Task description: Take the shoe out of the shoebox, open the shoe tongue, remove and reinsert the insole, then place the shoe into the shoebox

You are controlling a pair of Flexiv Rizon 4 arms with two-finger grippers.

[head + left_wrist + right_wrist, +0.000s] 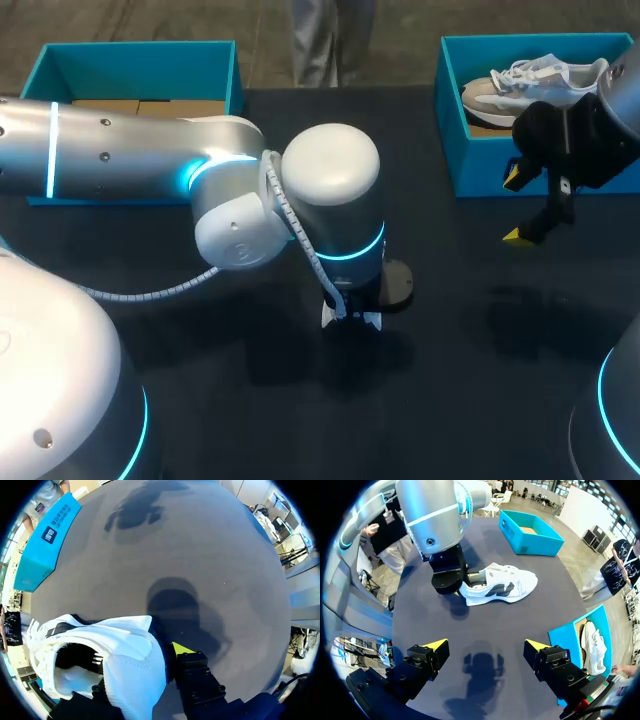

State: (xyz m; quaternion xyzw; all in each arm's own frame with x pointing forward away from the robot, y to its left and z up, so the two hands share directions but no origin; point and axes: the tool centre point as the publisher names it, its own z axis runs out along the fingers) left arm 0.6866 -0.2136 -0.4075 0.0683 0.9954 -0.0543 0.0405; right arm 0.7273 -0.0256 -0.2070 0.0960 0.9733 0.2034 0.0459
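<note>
1. Head view: the left arm (330, 190) reaches to mid-surface (480, 330) and its wrist hides the fingers. Only a white scrap of the shoe (350, 320) shows under it. The right gripper (520, 205) hangs in front of the right box (480, 165), fingers spread and holding nothing. The other shoe (540, 80) lies in that box. The left box (140, 65) is well apart.

2. Left wrist view: the left gripper (145, 662) looks clamped on the shoe's (125, 655) heel. One yellow fingertip (182, 648) is outside the heel wall and the other finger seems to be inside the opening. The opening gapes toward the camera.

3. Right wrist view: the shoe (502, 582) sits sole-down on the surface (485, 625), out of the box, with the left gripper (449, 580) on its heel end. The right gripper (484, 655) is wide open, well short of the shoe. Laces (512, 570) face up, toe pointing away from the left arm.

4. My read is that the next step is lifting and carrying the shoe by its heel; opening the tongue comes later.
   - The left gripper should grip the heel and lift the shoe.
   - The right should stay still for now, and later come in from above the laces and clear the left wrist.
   - It should pinch only the tongue's top edge, not the laces, then pull up and toward the toe.
   - A slow pull is best; a yank may drag the shoe or slip the heel grip.
</note>
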